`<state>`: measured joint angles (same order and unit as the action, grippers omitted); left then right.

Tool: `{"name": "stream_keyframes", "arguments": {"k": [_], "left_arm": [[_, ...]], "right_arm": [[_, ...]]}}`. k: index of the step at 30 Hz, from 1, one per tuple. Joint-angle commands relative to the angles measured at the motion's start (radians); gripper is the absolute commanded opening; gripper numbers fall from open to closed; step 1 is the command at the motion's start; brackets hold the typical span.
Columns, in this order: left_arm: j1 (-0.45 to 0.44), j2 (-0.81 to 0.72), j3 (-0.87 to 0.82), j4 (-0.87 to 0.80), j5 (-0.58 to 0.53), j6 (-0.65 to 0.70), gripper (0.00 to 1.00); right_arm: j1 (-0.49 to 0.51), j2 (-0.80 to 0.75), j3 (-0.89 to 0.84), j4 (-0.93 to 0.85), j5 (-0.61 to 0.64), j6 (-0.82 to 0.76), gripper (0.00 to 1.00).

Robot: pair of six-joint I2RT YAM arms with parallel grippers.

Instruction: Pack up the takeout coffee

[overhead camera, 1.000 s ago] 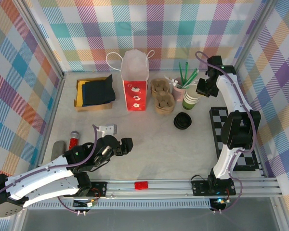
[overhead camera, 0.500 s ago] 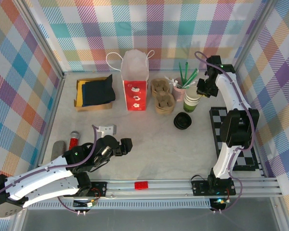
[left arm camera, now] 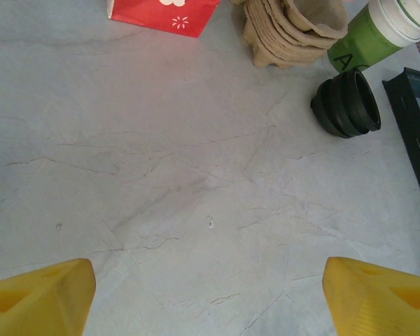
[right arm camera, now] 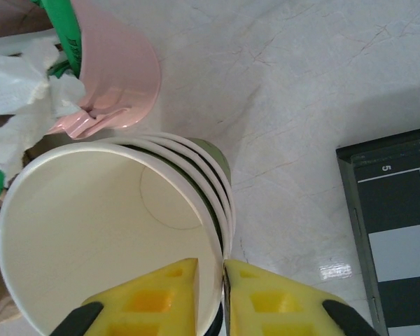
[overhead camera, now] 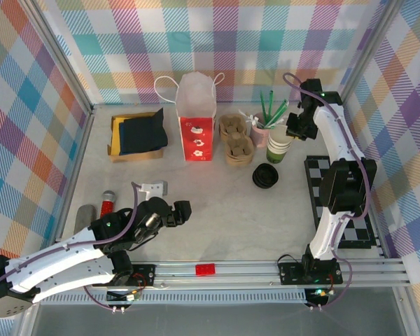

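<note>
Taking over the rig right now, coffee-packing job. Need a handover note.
Tools: left tool open, empty, over bare table. The right tool has its jaws nearly closed astride the rim of the top cup, one inside, one outside; grip unconfirmed.
Things: top cup nested in the green cup stack; black lids stacked upright just in front; cardboard carriers and paper bag to the stack's left.
Done: nothing lidded or packed.
Left: probably lift one cup off, lid it, pack it.
</note>
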<state>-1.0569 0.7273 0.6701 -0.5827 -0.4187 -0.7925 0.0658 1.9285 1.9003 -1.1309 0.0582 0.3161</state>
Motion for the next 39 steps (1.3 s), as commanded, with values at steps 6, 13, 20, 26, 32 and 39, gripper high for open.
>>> {"name": "stream_keyframes", "arguments": {"k": [6,13,20,26,32,39], "left_arm": [[0.011,-0.05,-0.006,-0.058,-0.039,0.0,0.84],[0.011,-0.068,-0.009,-0.071,-0.045,-0.008,0.84],[0.011,-0.072,-0.004,-0.08,-0.051,-0.007,0.84],[0.011,-0.079,0.003,-0.092,-0.056,-0.006,0.84],[0.011,-0.075,0.021,-0.103,-0.063,0.006,0.84],[0.011,-0.066,0.032,-0.103,-0.066,0.013,0.84]], "right_arm": [[0.009,0.018,0.021,-0.03,0.034,-0.007,0.19],[0.008,0.018,0.014,-0.017,0.021,-0.002,0.16],[0.009,0.011,0.002,-0.008,0.013,0.001,0.04],[0.009,-0.011,0.025,-0.02,0.009,0.007,0.0],[0.008,-0.04,0.083,-0.053,-0.001,0.009,0.0],[0.008,-0.048,0.129,-0.083,0.002,-0.001,0.0]]}}
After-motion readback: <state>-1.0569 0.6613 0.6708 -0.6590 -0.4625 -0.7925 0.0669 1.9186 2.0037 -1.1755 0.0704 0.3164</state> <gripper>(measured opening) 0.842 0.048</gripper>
